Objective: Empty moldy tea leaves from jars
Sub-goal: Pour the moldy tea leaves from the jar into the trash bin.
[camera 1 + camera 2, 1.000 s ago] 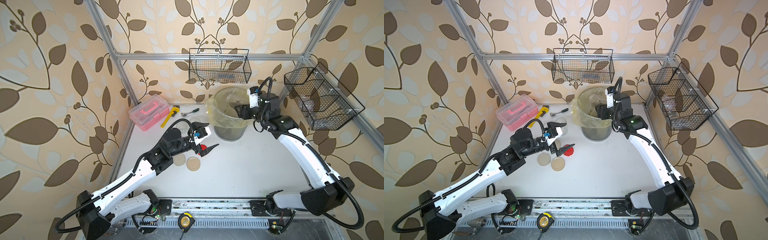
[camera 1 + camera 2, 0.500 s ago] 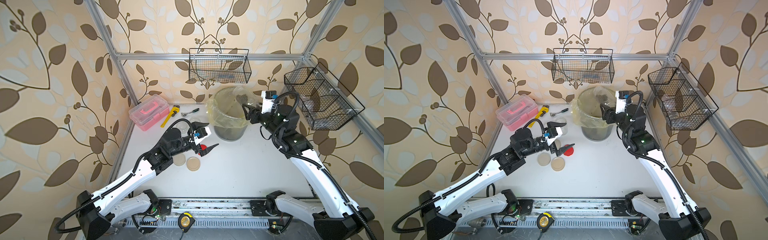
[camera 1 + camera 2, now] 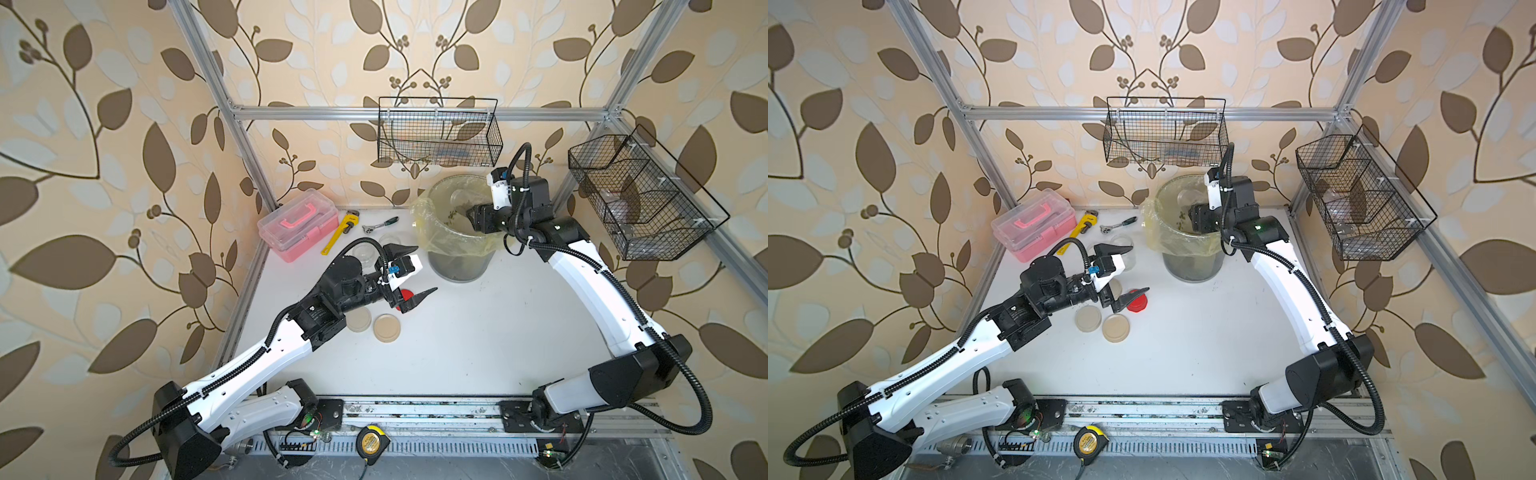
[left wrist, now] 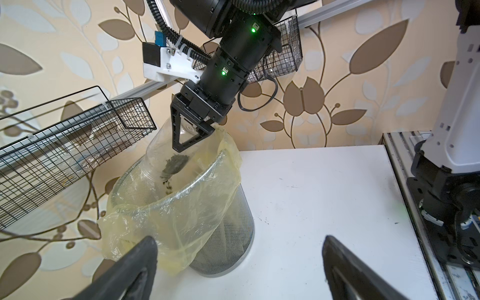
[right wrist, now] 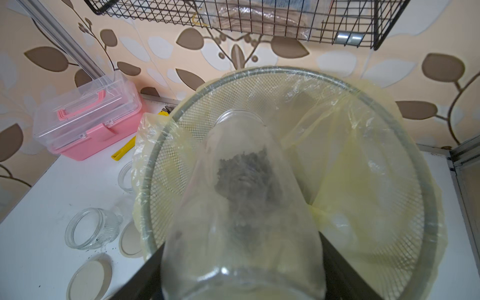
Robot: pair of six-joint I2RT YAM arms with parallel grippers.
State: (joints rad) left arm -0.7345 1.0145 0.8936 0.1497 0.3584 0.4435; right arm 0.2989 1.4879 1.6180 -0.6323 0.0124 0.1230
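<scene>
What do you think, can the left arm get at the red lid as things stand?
Probably yes: the left gripper is open and empty close by the red lid, with nothing seen between them.

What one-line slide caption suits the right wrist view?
Right gripper holds a clear jar, mouth down over the lined mesh bin, moldy tea leaves inside.

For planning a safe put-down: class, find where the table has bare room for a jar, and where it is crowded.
Free: the white table between bin, beige lids and front rail. Crowded: back left, around toolbox, wrench, open jars, left claw.
</scene>
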